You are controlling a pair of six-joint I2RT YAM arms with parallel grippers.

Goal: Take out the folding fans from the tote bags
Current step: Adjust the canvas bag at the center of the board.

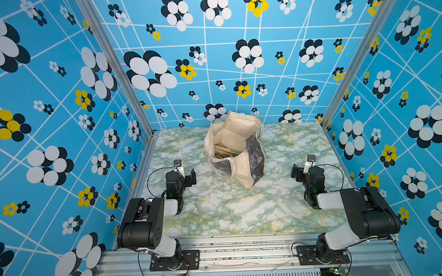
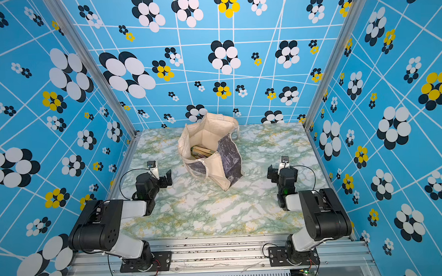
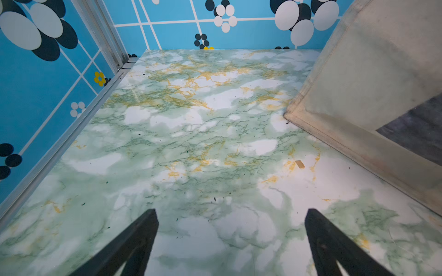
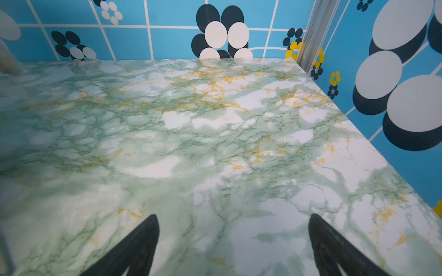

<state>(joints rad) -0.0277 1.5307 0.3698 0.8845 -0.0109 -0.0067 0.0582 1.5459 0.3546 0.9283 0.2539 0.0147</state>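
The tote bag (image 1: 230,133) (image 2: 207,132) stands open at the middle back of the marble table, cream canvas with dark grey printed panels. Several folding fans (image 1: 225,151) (image 2: 202,151) lie in its bottom as pale bamboo bundles, partly hidden by the bag's rim. My left gripper (image 1: 192,177) (image 2: 168,178) is held above the table, left of the bag and apart from it. It is open and empty in the left wrist view (image 3: 230,211), with the bag's side (image 3: 382,83) close by. My right gripper (image 1: 294,173) (image 2: 270,173) rests to the bag's right, open and empty (image 4: 234,216).
Blue flower-patterned walls (image 1: 60,125) close in the table on three sides, with aluminium posts (image 1: 125,78) at the back corners. A metal rail (image 1: 245,247) runs along the front edge. A small tan scrap (image 3: 300,164) lies on the table (image 1: 230,207) near the bag.
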